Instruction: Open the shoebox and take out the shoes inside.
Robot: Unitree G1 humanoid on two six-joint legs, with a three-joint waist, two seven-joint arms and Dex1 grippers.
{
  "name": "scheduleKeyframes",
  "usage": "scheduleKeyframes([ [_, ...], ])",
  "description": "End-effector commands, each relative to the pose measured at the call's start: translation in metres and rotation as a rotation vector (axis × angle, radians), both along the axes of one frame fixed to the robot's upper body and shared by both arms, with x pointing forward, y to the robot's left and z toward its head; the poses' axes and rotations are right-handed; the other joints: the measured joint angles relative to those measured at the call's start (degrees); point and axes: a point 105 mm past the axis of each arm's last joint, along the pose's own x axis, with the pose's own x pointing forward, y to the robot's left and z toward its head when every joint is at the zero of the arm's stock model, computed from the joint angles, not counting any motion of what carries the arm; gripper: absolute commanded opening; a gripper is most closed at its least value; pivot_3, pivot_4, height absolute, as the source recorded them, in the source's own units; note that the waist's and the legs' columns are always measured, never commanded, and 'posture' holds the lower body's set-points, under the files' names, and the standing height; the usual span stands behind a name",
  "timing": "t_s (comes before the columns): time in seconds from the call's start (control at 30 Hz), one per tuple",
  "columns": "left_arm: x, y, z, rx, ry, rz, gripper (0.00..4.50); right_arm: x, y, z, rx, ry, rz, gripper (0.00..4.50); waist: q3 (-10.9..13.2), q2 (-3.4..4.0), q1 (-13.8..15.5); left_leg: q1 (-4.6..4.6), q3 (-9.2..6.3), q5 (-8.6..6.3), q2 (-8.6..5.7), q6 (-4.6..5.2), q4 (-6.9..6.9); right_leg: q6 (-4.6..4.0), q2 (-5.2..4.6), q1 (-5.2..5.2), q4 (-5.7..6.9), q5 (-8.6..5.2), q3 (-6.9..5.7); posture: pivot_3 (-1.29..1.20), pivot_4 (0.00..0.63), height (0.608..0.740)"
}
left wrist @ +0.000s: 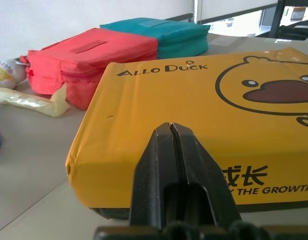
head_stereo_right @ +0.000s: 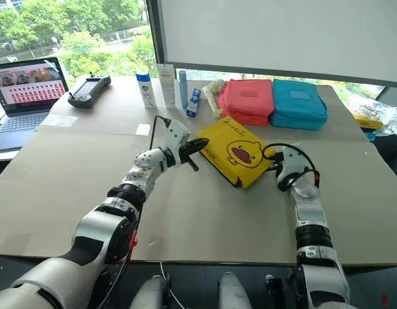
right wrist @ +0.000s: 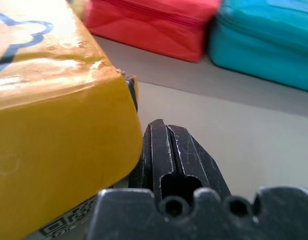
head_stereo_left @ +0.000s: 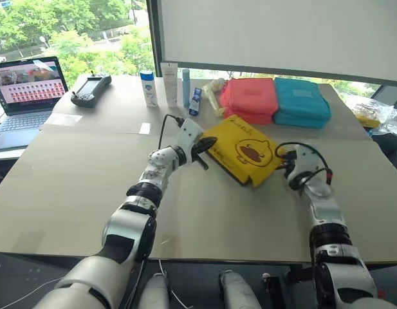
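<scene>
Diagonally across the table lies the closed shoebox (head_stereo_left: 243,151), both hands pinched shut, empty.

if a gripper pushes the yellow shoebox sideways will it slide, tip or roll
The shoebox lies flat and low on the table, so it will probably slide, not tip. Its square corners rule out rolling. The lid looks glossy, so shut fingertips may slip across it. The cardboard is probably stiff.
</scene>
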Motion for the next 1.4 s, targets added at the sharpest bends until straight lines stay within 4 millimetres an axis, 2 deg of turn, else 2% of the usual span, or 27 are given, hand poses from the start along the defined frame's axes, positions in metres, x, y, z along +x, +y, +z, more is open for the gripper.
scheduleKeyframes([
  [0.03,-0.001,0.015,0.008,-0.003,-0.037,0.018,0.00,-0.008,0.033,0.025,0.005,-0.058,0.212,0.03,0.01,0.01,0.25,0.00,-0.02,0.01,0.00,0.01,0.00,0.03,-0.01,0.03,0.00,-0.01,-0.01,0.00,0.150,0.740],
  [0.13,-0.002,0.030,0.006,-0.005,-0.039,0.055,0.00,-0.033,0.063,0.030,0.021,-0.010,0.430,0.03,0.01,0.04,0.30,-0.06,-0.01,0.09,0.00,0.12,0.02,0.42,-0.01,0.02,0.01,0.04,0.01,0.00,0.150,0.740],
  [0.27,-0.006,0.045,0.004,-0.008,-0.036,0.096,0.00,-0.062,0.088,0.042,0.043,0.045,0.610,0.03,0.01,0.06,0.62,-0.10,0.00,0.15,0.01,0.22,0.00,0.53,-0.02,0.00,0.03,-0.09,0.00,0.00,0.150,0.740],
  [0.43,-0.011,0.062,0.003,-0.008,-0.033,0.145,0.00,-0.072,0.103,0.052,0.024,0.086,0.695,0.03,0.01,0.07,0.72,-0.09,0.00,0.00,0.03,-0.02,0.02,0.40,-0.03,-0.01,0.10,-0.13,-0.04,0.00,0.150,0.740],
  [0.5,-0.014,0.070,0.003,-0.008,-0.036,0.166,0.00,-0.065,0.101,0.053,0.018,0.093,0.682,0.03,0.02,0.07,0.75,-0.09,0.02,-0.01,0.03,-0.03,0.04,0.07,-0.03,-0.02,0.09,-0.20,-0.04,0.00,0.150,0.740],
  [0.63,-0.019,0.089,0.005,-0.006,-0.039,0.220,0.00,-0.026,0.074,0.034,-0.107,0.124,0.486,0.03,0.02,0.06,0.68,-0.08,0.03,0.01,0.03,-0.04,0.06,-0.10,-0.04,-0.04,0.07,-0.01,-0.07,0.00,0.150,0.740],
  [0.77,-0.023,0.099,0.003,-0.007,-0.033,0.256,0.00,-0.002,0.060,0.016,-0.175,0.163,0.382,0.03,0.01,0.06,1.00,-0.06,0.03,0.04,0.06,-0.09,0.04,-0.16,-0.08,-0.01,0.06,0.14,-0.17,0.00,0.150,0.740],
  [0.97,-0.027,0.088,0.000,-0.014,-0.032,0.249,0.00,0.021,0.069,0.014,-0.153,0.128,0.337,0.03,0.02,0.07,1.02,-0.09,0.02,0.14,0.05,-0.11,0.04,-0.10,-0.06,-0.03,0.04,0.15,-0.17,0.00,0.150,0.740],
  [1.13,-0.029,0.060,-0.007,-0.027,-0.016,0.198,0.00,0.035,0.100,0.025,-0.080,0.059,0.349,0.03,0.02,0.08,0.55,-0.09,-0.01,0.25,0.06,0.07,-0.02,0.23,-0.03,-0.02,0.05,0.26,-0.17,0.00,0.150,0.740],
  [1.3,-0.050,0.032,-0.021,0.016,0.041,0.069,0.00,0.026,0.143,0.029,-0.093,0.030,0.554,0.03,0.02,0.09,0.39,-0.09,-0.02,0.26,0.06,0.08,-0.05,0.32,-0.03,-0.01,0.04,0.23,-0.16,0.00,0.150,0.740],
  [1.4,-0.068,0.028,-0.026,0.039,0.085,0.001,0.00,0.013,0.164,0.030,-0.068,0.027,0.709,0.03,0.01,0.11,-0.03,-0.09,-0.01,0.26,0.06,0.08,-0.09,0.26,-0.03,-0.02,0.05,0.21,-0.15,0.00,0.150,0.740],
])
